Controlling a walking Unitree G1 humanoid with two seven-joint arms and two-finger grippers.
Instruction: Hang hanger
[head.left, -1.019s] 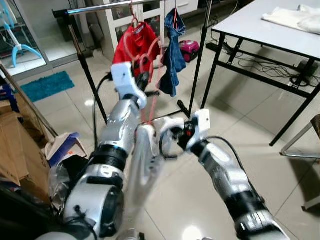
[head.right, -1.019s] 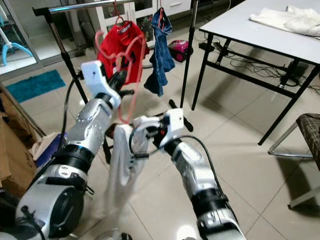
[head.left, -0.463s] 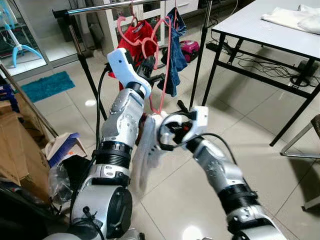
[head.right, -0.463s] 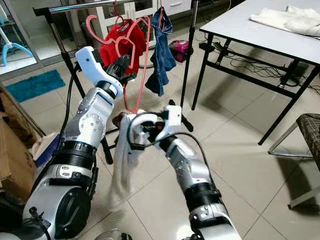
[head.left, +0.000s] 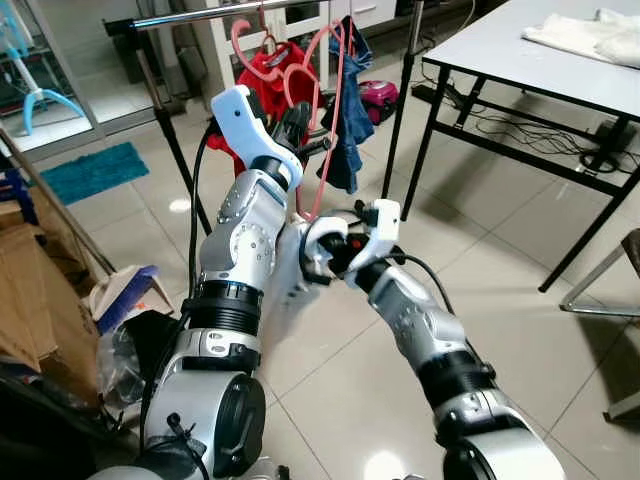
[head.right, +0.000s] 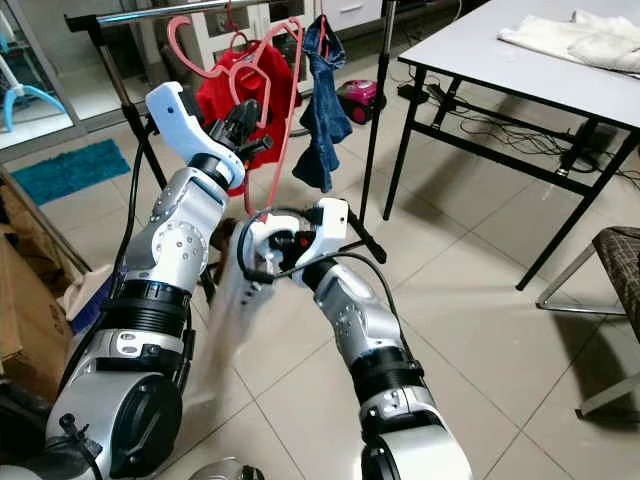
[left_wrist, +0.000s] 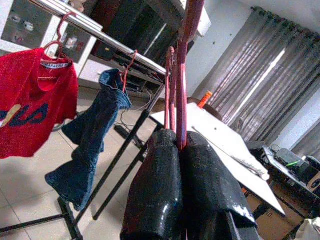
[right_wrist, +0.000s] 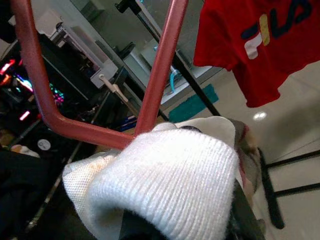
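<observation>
A pink-red hanger (head.left: 333, 110) is held up just below the metal rail (head.left: 200, 15), its hook (head.left: 240, 35) close to the bar. My left gripper (head.left: 300, 125) is shut on the hanger's neck, which the left wrist view shows pinched between the black fingers (left_wrist: 200, 185). A white garment (head.left: 290, 270) hangs from the hanger's lower corner. My right gripper (head.left: 325, 255) is shut on that garment, and the right wrist view shows the knit cloth (right_wrist: 165, 190) bunched against the hanger's bent corner (right_wrist: 50, 120).
A red shirt (head.left: 270, 65) and blue jeans (head.left: 350, 110) hang on the rail. A white table (head.left: 540, 60) with folded cloth (head.left: 590, 35) stands at right, cables beneath it. Cardboard boxes (head.left: 30, 290) and clutter lie at left on the tiled floor.
My left arm has lifted the hanger slightly higher near the rail. My right gripper followed up and leftward with the white garment.
</observation>
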